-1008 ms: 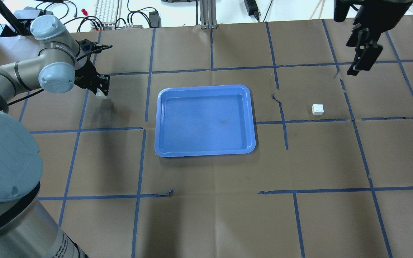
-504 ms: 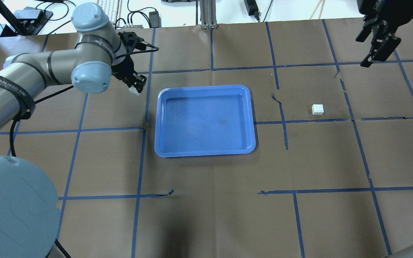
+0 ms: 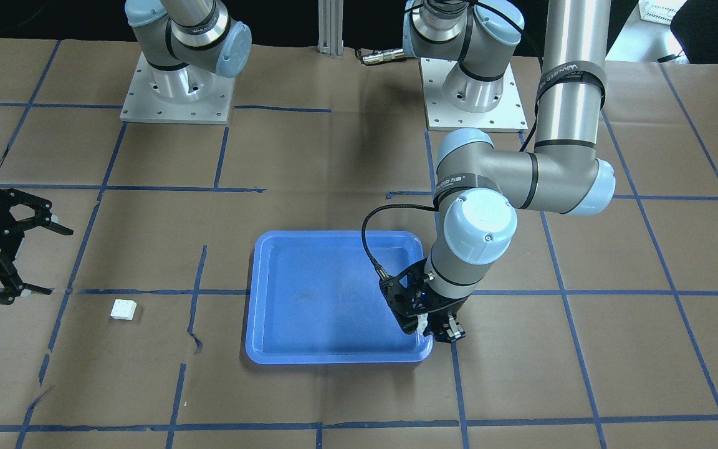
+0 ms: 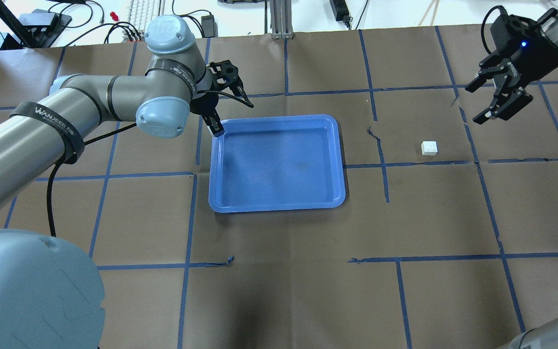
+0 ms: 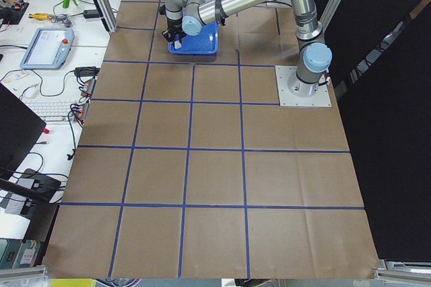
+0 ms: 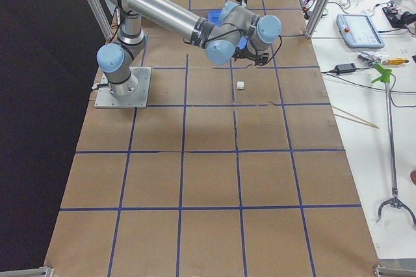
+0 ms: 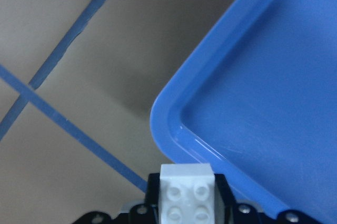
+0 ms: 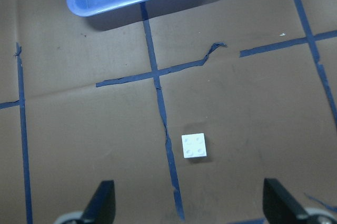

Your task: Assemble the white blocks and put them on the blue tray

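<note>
ROBOT AT WORK: The left gripper point(image 3: 437, 328), a black two-finger claw, hangs over one corner of a large rectangular light-blue plastic tray point(image 4: 279, 207) with a small white square plastic brick point(image 7: 187, 195) pinched between its fingers. The corner is the one farthest from the robot's base, on its left side. From the left wrist camera, the held brick shows four round studs. It hangs right at the tray's rounded rim, partly over the brown paper outside it. It is held above the rim, not touching it.

The tray lies flat near the middle of the brown paper-covered table point(image 4: 279, 291), which is ruled into squares by blue tape lines point(image 4: 286, 93). A faint dark smudge point(image 4: 302, 166) marks the tray's floor near its centre.

Well off to the robot's right of the tray, a second small white square brick point(image 4: 429, 148) lies alone on the paper, studs up. It is just beside a blue tape line and near a torn stretch of tape.

The right gripper point(image 4: 475, 105) hovers above the paper on the robot's right of that brick and apart from it, with its two black fingers spread wide. Its wrist camera looks down past both fingertips onto the loose brick, with the tray's edge at the top of that view.
</note>
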{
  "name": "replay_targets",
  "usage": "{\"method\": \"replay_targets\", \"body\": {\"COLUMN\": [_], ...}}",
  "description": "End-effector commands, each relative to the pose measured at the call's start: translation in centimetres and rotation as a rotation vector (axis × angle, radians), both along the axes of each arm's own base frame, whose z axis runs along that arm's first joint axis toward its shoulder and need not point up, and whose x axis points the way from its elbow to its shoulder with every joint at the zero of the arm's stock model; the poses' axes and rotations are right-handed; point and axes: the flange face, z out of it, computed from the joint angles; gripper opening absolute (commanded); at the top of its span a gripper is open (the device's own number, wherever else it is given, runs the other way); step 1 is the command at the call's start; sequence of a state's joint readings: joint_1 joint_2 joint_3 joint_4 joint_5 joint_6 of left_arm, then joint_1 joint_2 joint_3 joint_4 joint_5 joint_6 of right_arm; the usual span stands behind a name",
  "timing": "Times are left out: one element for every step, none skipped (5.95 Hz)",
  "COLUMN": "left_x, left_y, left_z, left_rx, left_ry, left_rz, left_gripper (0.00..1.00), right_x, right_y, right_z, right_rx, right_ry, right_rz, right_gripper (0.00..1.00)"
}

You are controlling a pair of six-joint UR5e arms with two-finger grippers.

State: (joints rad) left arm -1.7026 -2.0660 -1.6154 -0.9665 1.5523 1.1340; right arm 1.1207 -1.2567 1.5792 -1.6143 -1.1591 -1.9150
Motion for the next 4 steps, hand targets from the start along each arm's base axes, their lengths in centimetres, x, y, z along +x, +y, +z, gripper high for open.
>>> {"method": "replay_targets", "body": {"left_x": [-4.4, -7.4, -8.9, -10.1], "left_y": [1.7, 3.0, 3.7, 4.9], "left_z": [-1.3, -1.9, -3.3, -3.7], "left_rx": [0.015, 0.038, 0.064, 0.072], "left_ry": [-0.007, 0.046, 0.046, 0.044], "left_rz": [-0.295, -0.342, -0.351, -0.374], "left_gripper": [0.16, 0.16, 0.17, 0.17], "right_x": [-0.4, 0.0, 0.6, 0.1], "right_y": [1.7, 2.4, 2.3, 1.5], "right_z": [-5.3, -7.3, -8.6, -11.7], "right_rx": [-0.094, -0.163, -0.201, -0.201], "right_ry": [-0.101, -0.098, -0.16, -0.167], "right_rz": [-0.011, 0.042, 0.028, 0.029], "right_gripper": [1.0, 0.98, 0.98, 0.97]}}
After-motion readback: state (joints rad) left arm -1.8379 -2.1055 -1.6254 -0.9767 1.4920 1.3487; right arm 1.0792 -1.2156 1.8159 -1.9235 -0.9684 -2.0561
